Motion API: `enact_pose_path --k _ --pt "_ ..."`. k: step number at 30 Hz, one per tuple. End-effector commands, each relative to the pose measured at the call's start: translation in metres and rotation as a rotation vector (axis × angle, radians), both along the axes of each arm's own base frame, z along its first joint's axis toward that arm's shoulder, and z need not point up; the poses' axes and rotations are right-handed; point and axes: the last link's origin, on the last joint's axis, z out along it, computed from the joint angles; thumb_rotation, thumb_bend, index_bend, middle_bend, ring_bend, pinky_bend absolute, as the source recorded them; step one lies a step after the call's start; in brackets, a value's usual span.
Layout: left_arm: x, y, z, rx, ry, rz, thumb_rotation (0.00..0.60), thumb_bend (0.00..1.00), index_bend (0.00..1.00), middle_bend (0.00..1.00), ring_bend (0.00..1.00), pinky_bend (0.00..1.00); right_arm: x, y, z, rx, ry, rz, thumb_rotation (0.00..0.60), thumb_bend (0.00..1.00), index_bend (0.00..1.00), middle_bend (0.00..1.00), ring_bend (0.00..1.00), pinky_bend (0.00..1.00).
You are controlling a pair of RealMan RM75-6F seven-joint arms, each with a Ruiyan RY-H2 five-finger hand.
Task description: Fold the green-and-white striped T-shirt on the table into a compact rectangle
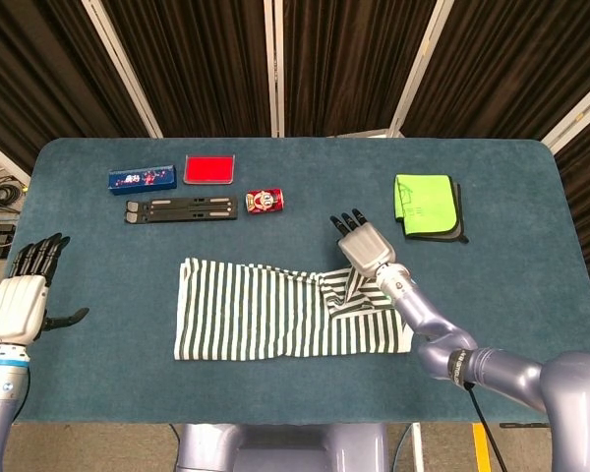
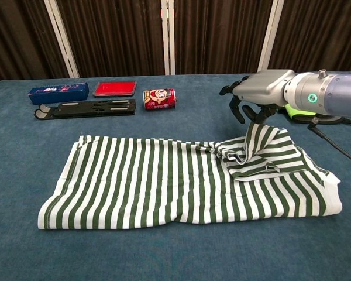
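The green-and-white striped T-shirt lies spread out across the middle of the blue table, seen close up in the chest view. Its right part is folded back over itself into a raised flap. My right hand hovers over the top of that flap with its fingers apart, shown side-on in the chest view. At the far left of the head view my left hand hangs over the table's left edge, fingers spread and holding nothing. The chest view does not show it.
Along the back left stand a blue box, a red tray, a black folding stand and a red can. A folded green cloth lies on a dark pad at the back right, close behind my right hand.
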Motion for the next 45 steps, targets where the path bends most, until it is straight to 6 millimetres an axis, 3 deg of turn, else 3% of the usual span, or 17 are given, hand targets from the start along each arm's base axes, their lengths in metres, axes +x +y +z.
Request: enact_pose_path --k 1,12,28,45 --pt "0.000 0.000 0.000 0.000 -0.001 0.000 0.600 0.00 0.00 0.00 0.00 0.00 -0.003 0.001 0.001 0.000 0.005 -0.003 0.600 0.80 0.52 0.00 0.00 0.00" --pt "0.001 -0.001 0.001 0.001 -0.003 -0.005 0.600 0.00 0.00 0.00 0.00 0.00 -0.011 0.002 0.001 0.001 0.027 -0.012 0.600 0.80 0.56 0.00 0.00 0.00" --pt "0.003 -0.003 0.001 -0.004 -0.011 -0.014 0.600 0.00 0.00 0.00 0.00 0.00 -0.022 0.025 0.013 0.035 0.040 0.011 0.600 0.80 0.60 0.00 0.00 0.00" --pt "0.005 -0.007 -0.001 -0.013 -0.014 -0.022 0.600 0.00 0.00 0.00 0.00 0.00 -0.062 0.059 0.026 0.062 0.076 0.023 0.600 0.80 0.59 0.00 0.00 0.00"
